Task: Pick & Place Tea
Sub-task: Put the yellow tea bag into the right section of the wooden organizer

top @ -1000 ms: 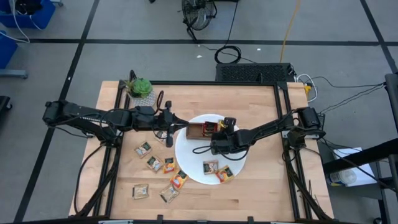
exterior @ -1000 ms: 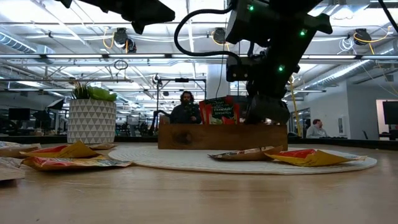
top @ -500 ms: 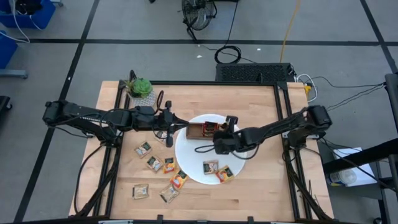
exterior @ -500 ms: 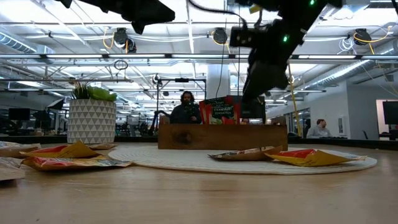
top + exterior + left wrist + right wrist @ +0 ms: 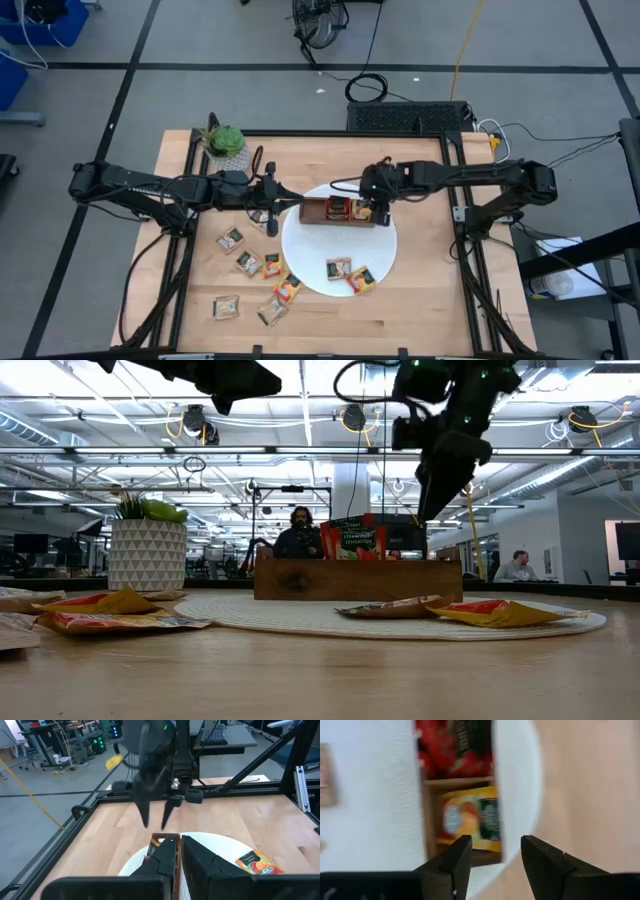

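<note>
Right wrist view, orange sachet [image 5: 472,822] beneath open right pincer [image 5: 492,865]

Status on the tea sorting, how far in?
Done: red and orange sachets already sit in the wooden tray. In hand: nothing; the right gripper hangs open above the tray, empty. Left: two sachets on the plate and seven on the table. The left gripper waits shut.

right tool [image 5: 378,208] risen off the plate [image 5: 385,262], swung over wooden tray [image 5: 312,212]'s end compartment, fingers parted, empty
</note>
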